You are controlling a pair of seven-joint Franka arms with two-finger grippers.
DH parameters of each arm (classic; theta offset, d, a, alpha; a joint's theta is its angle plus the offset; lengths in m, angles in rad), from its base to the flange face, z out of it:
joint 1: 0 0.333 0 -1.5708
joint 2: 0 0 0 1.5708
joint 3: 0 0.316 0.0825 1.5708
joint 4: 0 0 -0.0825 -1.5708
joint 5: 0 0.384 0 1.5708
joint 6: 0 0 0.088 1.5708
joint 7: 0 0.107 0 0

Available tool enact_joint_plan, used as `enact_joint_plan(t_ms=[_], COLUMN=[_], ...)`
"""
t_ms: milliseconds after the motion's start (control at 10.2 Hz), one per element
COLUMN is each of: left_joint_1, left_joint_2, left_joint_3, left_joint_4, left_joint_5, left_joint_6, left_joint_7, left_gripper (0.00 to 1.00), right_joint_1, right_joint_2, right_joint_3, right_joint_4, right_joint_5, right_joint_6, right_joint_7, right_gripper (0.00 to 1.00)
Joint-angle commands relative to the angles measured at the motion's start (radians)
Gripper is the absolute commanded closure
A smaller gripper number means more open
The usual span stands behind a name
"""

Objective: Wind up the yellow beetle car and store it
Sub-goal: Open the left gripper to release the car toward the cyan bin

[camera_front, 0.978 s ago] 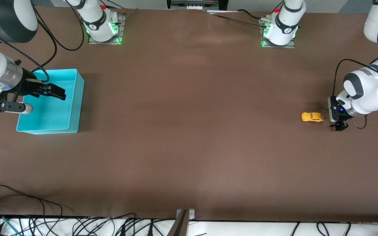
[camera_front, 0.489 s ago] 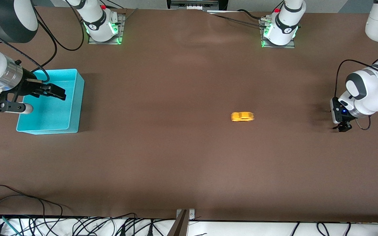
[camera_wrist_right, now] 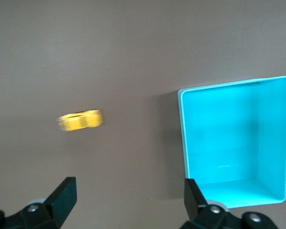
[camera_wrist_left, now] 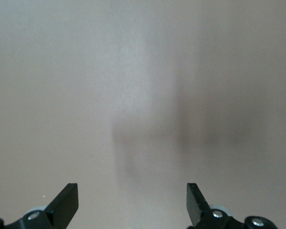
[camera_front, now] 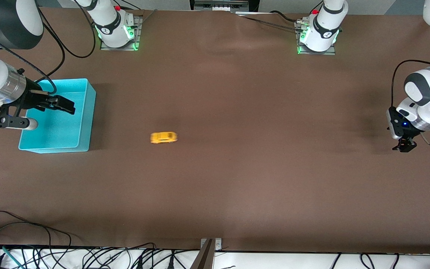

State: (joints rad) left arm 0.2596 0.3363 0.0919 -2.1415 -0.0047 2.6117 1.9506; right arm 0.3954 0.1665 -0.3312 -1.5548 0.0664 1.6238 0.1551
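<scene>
The yellow beetle car (camera_front: 164,137) is on the brown table, motion-blurred, between the table's middle and the turquoise bin (camera_front: 84,112). It also shows in the right wrist view (camera_wrist_right: 80,120), beside the bin (camera_wrist_right: 276,143). My right gripper (camera_front: 62,105) is open and empty, held over the bin. My left gripper (camera_front: 404,147) is open and empty, low over bare table at the left arm's end; its wrist view shows only tabletop between the fingers (camera_wrist_left: 66,202).
The two arm bases (camera_front: 116,30) (camera_front: 317,33) stand along the table's edge farthest from the front camera. Cables (camera_front: 50,254) lie along the edge nearest the camera, by a metal bracket (camera_front: 209,250).
The car has rolled fast across the table from beside my left gripper toward the bin. My left gripper has drawn back toward its end of the table. The right arm has not moved.
</scene>
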Motion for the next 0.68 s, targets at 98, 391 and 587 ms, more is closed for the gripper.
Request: enact_joint_plan(t_ms=[98, 391, 587], left_joint_1=[-0.023, -0.055, -0.088], left_joint_2=[-0.071, -0.146, -0.227], left_joint_3=[0.005, 0.005, 0.005], left_joint_4=[-0.028, -0.026, -0.028], left_joint_5=[-0.023, -0.023, -0.023], left_joint_6=[-0.004, -0.036, -0.056], left_joint_7=[0.010, 0.005, 0.007], left_gripper=[0.00, 0.00, 0.00], right_joint_1=[-0.001, -0.001, -0.001], right_joint_2=[-0.001, -0.001, 0.008], right_joint_3=[0.000, -0.002, 0.000], right_joint_4=[0.002, -0.001, -0.005], right_joint_5=[0.006, 0.006, 0.007], right_joint_6=[-0.002, -0.004, 0.001], right_joint_7=[-0.012, -0.014, -0.110], right_gripper=[0.00, 0.00, 0.00])
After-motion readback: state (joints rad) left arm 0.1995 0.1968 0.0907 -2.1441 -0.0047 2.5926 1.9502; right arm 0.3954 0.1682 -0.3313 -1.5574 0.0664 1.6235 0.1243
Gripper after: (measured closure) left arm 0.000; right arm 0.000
